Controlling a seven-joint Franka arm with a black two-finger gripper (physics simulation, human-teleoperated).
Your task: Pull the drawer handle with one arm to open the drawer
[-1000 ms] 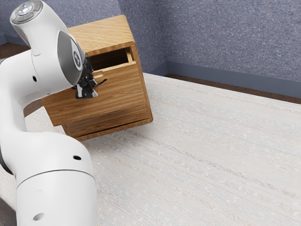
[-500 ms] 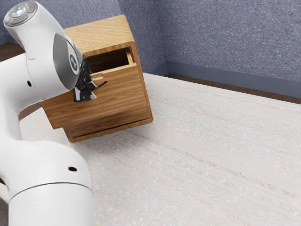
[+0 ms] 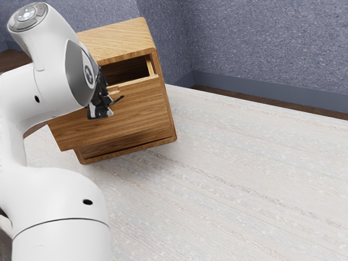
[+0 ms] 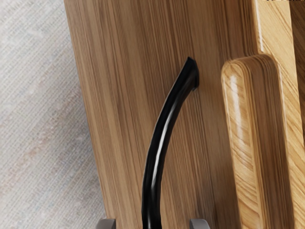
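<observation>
A wooden cabinet (image 3: 117,38) stands on the table at the exterior view's upper left. Its drawer (image 3: 128,117) stands partly out, with a dark gap (image 3: 126,68) showing behind the drawer front's top edge. My black gripper (image 3: 103,105) is at the drawer front, by the black curved handle (image 3: 116,98). In the wrist view the handle (image 4: 164,143) runs down between my two grey fingertips (image 4: 106,223), with wood showing on either side of it. The gripper (image 4: 152,223) is open around the handle.
The pale table top (image 3: 244,174) stretches out to the exterior view's right of the cabinet. A blue-grey wall (image 3: 261,38) with a dark skirting runs behind. My white arm (image 3: 49,163) fills the exterior view's left side.
My hand has drawn back toward the exterior view's left and the drawer has slid out a little with it; the gap at its top is wider than a second ago.
</observation>
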